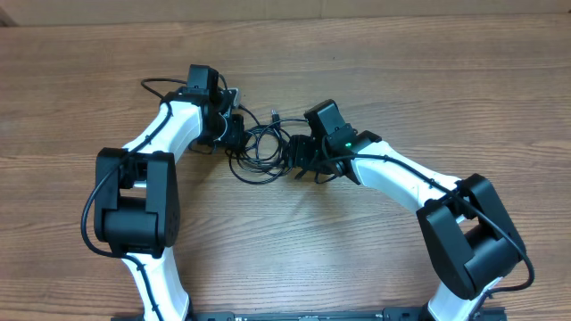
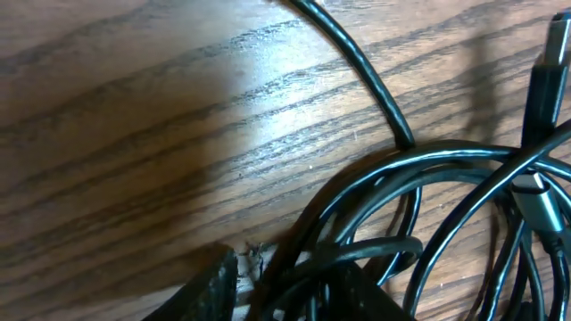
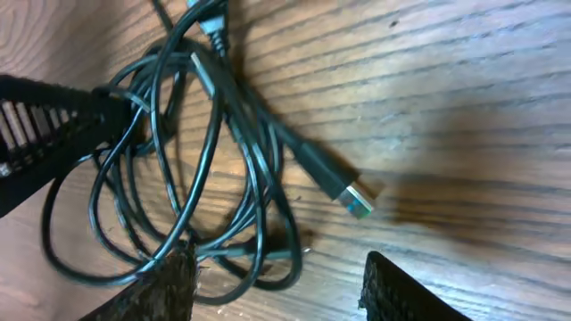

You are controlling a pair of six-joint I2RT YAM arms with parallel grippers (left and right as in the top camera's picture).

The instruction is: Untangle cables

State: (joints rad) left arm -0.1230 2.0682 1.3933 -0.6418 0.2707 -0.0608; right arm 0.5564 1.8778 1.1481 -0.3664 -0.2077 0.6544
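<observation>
Overhead: black cables [image 1: 260, 150], loosely looped, between open empty right hand [image 1: 301, 160] and left hand [image 1: 235, 134], grip unclear.

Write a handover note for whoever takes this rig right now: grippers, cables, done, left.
Left gripper: fingers straddle strands at the left edge of the bundle of thin black cords; can't confirm a firm grip.
Right gripper: open, low at the bundle's right edge, one loop beside a finger, nothing held.
Cords: one looped pile on the brown wooden table, between both grippers; a silver-tipped plug lies free on the wood.
Done: nothing separated yet.
Left: pull every cord apart.
</observation>
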